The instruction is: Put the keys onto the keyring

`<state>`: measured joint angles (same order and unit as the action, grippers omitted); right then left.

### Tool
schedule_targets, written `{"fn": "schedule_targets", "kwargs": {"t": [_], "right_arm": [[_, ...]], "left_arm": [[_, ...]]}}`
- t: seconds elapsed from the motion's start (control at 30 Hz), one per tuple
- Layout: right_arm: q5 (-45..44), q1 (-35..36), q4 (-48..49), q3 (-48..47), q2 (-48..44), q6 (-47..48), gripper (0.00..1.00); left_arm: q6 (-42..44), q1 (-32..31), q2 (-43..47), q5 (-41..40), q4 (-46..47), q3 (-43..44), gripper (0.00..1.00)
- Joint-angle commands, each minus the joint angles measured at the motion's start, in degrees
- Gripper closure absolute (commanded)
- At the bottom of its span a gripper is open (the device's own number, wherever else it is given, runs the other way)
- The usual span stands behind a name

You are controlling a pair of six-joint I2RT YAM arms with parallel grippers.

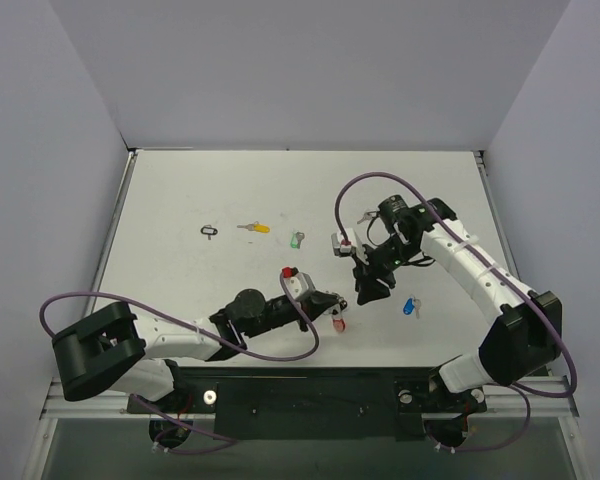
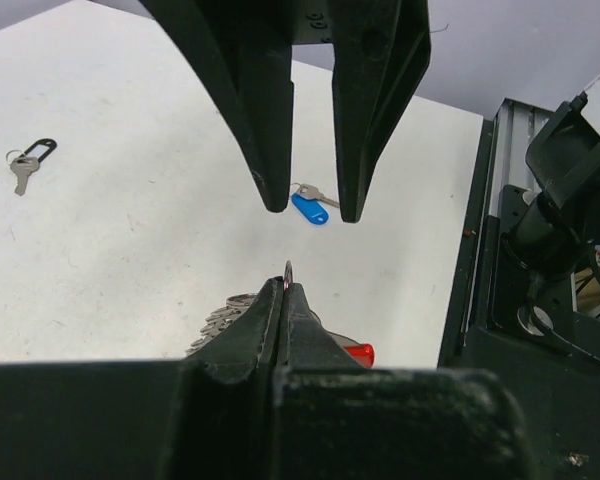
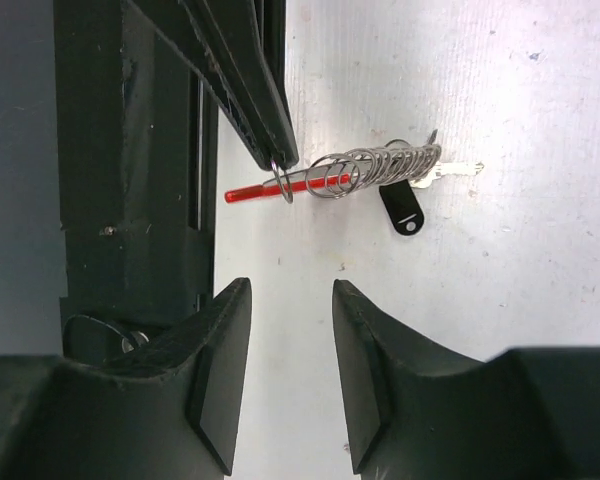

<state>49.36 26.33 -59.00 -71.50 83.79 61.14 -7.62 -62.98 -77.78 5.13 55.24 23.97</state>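
Observation:
My left gripper (image 1: pixel 332 308) (image 2: pixel 286 284) is shut on the thin wire of the keyring (image 3: pixel 365 170), a silver coiled ring with a red tag (image 3: pixel 255 191) (image 2: pixel 359 353) (image 1: pixel 338 324). It holds it well above the table. A key with a black tag (image 3: pixel 401 207) hangs at the coil's far end. My right gripper (image 1: pixel 372 290) (image 3: pixel 291 290) is open and empty, just right of the keyring, fingers (image 2: pixel 270 150) pointing down. A blue-tagged key (image 1: pixel 411 307) (image 2: pixel 309 208) lies to the right of them. A green-tagged key (image 1: pixel 297 239) and a yellow-tagged key (image 1: pixel 253 228) lie mid-table.
A small black loop tag with a key (image 1: pixel 210 231) (image 2: pixel 26 164) lies left of the yellow key. The black base rail (image 1: pixel 310 395) runs along the near edge. Grey walls (image 1: pixel 60 150) enclose the white table on three sides.

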Motion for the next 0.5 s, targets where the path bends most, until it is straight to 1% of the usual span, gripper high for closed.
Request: {"fn": "schedule_targets", "kwargs": {"t": [0.0,0.17,0.47], "right_arm": [[6.4,-2.8,0.3,3.3,-3.6,5.6,0.65],[6.6,-5.0,2.4,5.1,-4.2,5.7,0.64],[8.1,-7.6,3.4,6.0,-6.9,4.3,0.64]], "left_arm": [[-2.6,-0.3,0.5,-1.8,10.3,-0.8,1.00],[-3.1,-0.6,-0.5,-2.3,13.3,-1.2,1.00],[-3.4,-1.1,-0.1,-3.9,14.9,-2.1,1.00]]}}
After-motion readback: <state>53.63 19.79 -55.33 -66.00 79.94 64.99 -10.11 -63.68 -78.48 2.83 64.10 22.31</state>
